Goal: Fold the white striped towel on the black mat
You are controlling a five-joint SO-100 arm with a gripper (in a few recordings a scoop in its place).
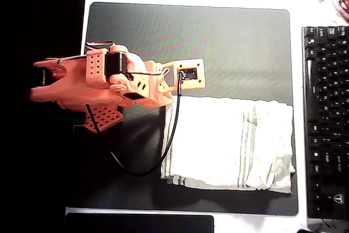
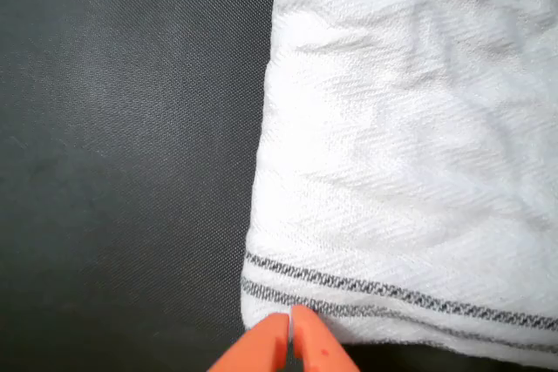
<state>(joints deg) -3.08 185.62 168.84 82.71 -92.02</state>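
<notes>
bare black mat (image 1: 218, 42) open above towel (image 1: 229, 143), keyboard (image 1: 326, 118) hemming the right edge

folded towel (image 1: 229, 143) on black mat (image 1: 191, 36)

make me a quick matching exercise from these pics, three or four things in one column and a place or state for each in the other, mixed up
Things:
1. white striped towel
2. black mat
3. keyboard
4. tool

Places or states:
A. at the right edge of the overhead view, off the mat
B. orange tips together at the towel's striped corner, in the wrist view
C. lies folded on the lower right part of the mat
D. flat on the white table, under the towel

Pairs: 1-C, 2-D, 3-A, 4-B
</notes>
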